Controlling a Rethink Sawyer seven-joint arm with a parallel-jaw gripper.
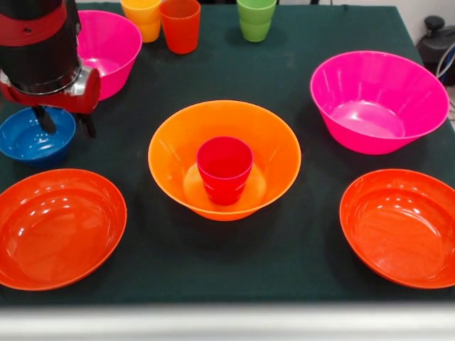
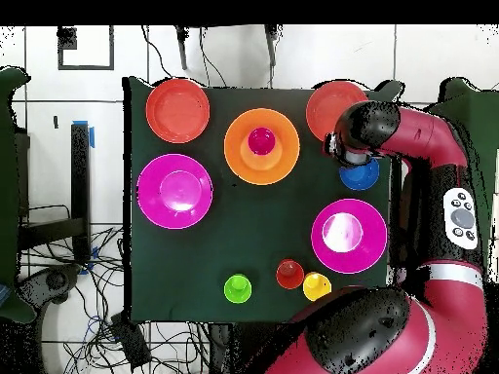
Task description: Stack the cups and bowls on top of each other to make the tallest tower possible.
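a small glossy red plastic cup (image 1: 225, 169) stands upright inside the large deep orange plastic bowl (image 1: 178, 149) at the table's middle; the small blue bowl (image 1: 28, 138) sits apart.

My arm (image 2: 429, 146) reaches in from the right of the frame, its head covering part of the small blue bowl (image 2: 363, 177) and a corner of the upper-right red-orange bowl (image 2: 326, 105). At upper centre, the red cup (image 2: 261, 141) sits inside the large orange bowl (image 2: 261, 147)
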